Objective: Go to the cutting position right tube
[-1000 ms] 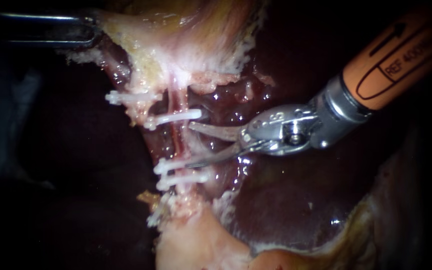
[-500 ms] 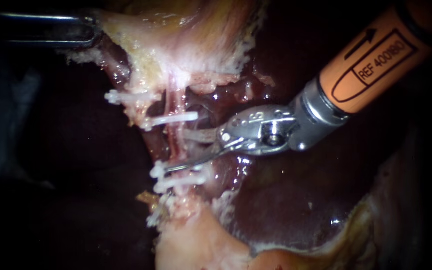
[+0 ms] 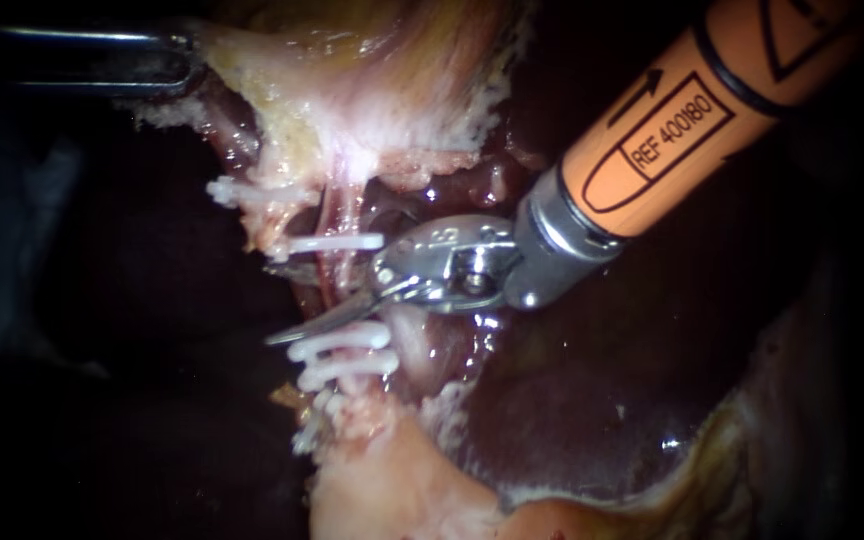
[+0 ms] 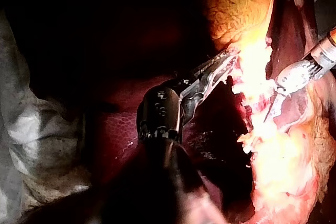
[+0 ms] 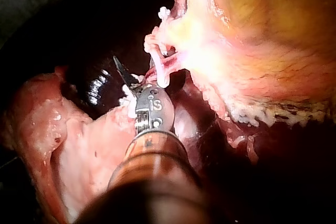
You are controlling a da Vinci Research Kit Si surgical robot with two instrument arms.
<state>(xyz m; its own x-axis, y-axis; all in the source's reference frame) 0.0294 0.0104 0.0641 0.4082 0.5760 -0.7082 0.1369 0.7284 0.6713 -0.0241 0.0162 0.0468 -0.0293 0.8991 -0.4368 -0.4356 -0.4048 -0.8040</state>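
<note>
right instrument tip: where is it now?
Endoscope view: the right instrument, entering from the upper right, has its lower blade lying across the tube, between the single upper clip and the pair of lower clips, just above that pair.

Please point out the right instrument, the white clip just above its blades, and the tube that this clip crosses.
right instrument (image 3: 287,305), endoscope view, midway between its open blade tips.
white clip (image 3: 337,242), endoscope view, middle of its bar.
tube (image 3: 332,276), endoscope view, bare stretch under that clip.

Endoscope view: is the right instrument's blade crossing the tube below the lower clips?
No, the blade of the right instrument crosses the tube above the lower clips, well below the upper clip.
</note>
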